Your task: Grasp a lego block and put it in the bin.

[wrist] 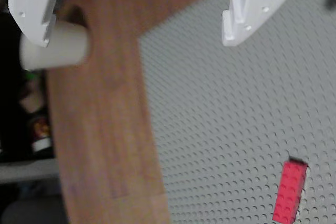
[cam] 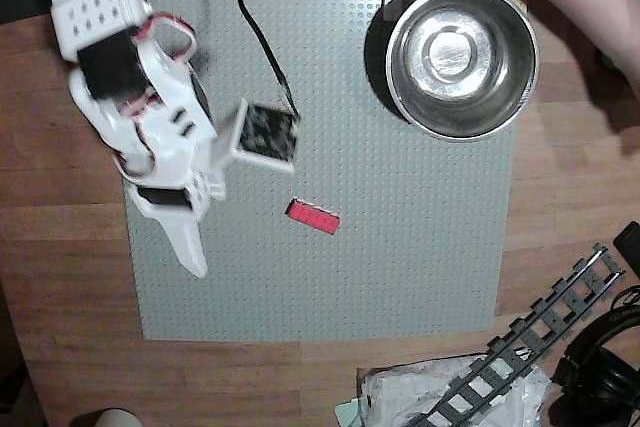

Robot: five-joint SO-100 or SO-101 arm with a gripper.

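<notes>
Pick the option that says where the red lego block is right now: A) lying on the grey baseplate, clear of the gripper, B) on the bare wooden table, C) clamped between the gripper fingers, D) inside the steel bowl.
A. In the overhead view the lego block lies on the grey baseplate, apart from the gripper and outside the bowl, which holds nothing.

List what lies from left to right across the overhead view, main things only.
gripper → lego block → bin → toy track piece, with the grey baseplate beneath the first three.
</notes>
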